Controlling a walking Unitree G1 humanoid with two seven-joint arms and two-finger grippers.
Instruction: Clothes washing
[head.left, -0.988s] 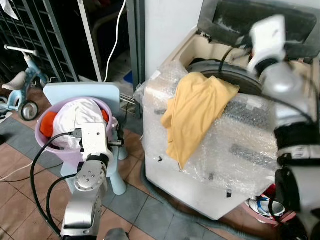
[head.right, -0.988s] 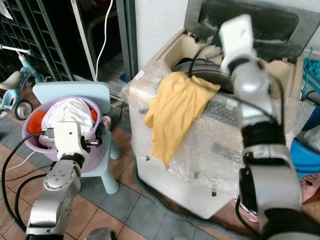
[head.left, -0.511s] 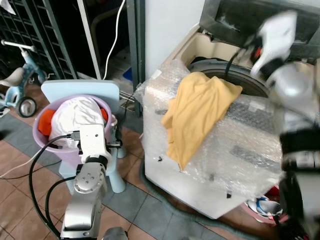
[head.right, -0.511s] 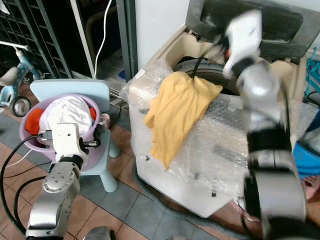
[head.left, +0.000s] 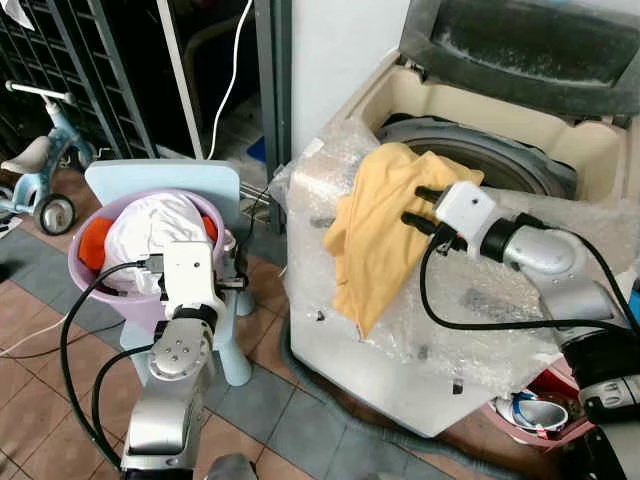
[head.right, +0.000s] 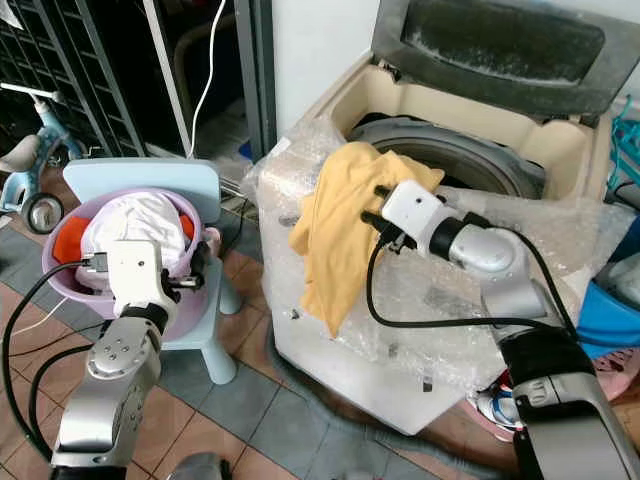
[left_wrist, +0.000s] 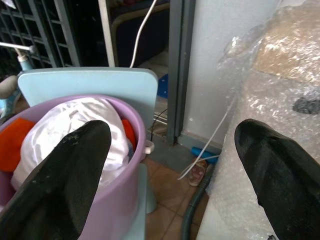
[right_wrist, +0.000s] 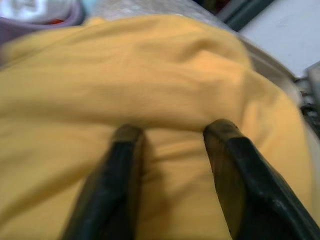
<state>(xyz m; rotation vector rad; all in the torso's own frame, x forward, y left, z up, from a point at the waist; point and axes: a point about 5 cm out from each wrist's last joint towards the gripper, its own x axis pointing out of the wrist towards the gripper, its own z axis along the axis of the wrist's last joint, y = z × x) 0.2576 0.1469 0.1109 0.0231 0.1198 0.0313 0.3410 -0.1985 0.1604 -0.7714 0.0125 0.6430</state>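
Right wrist view brings the yellow cloth (right_wrist: 165, 85) up close: the right tool (right_wrist: 172, 137) has its two black fingers (right_wrist: 122, 150) spread apart, their tips pressed against a fold of the fabric, with nothing pinched between them. From the head views the wider setting appears: the washing machine (head.left: 470, 290), wrapped in bubble wrap (head.left: 500, 300), stands with its lid (head.left: 530, 50) raised, and the yellow cloth (head.left: 385, 230) hangs over the machine's front rim, partly down its front face, beside the open drum (head.left: 500, 160). The right tool (head.left: 415, 205) reaches the cloth from the right.

Left of the machine, a purple basin (head.left: 95, 285) sits on a light blue chair (head.left: 165, 180), holding a white garment (head.left: 150, 230) and something orange (head.left: 92, 245). The left tool (left_wrist: 170, 165) hovers near the basin, between it and the machine; the left wrist view shows its fingers (left_wrist: 65, 170) wide apart and empty. A child's tricycle (head.left: 45, 180) stands farther left of the machine, on the tiled floor (head.left: 280, 420). No writing or label can be read anywhere
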